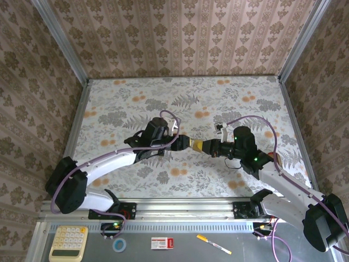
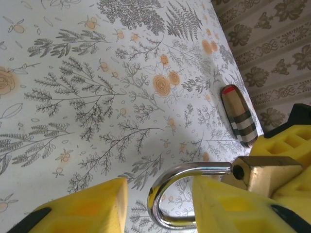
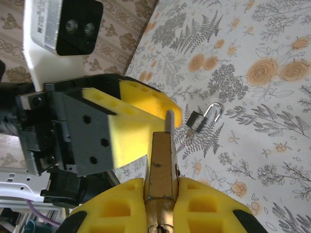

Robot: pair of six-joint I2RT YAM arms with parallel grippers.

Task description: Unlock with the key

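Damask wallpaper (image 1: 180,33) walls in a floral-print counter (image 1: 136,98) where two robot arms meet nose to nose at mid-surface. The right pincer (image 3: 160,184) clamps the brass body of a padlock (image 3: 159,160) between its yellow pads, holding it off the counter with the shackle (image 2: 189,169) pointing toward the other arm. The left pincer (image 2: 158,194) straddles that silvery shackle with its jaws partly apart: one pad sits against or just in front of the loop, while the other stands clear of it, patterned counter showing in the gap. A second small padlock, black-bodied with a curved silvery shackle, lies on the counter beyond the padlock in the right wrist view, apart from both pincers. A plaid case (image 2: 239,115) with a red end lies on the counter near the wall on the right arm's side. On the near ledge by the arm bases sit a calculator (image 1: 68,243), a tape roll (image 1: 120,244), a small red-and-white box (image 1: 162,243) and a pen (image 1: 214,244).
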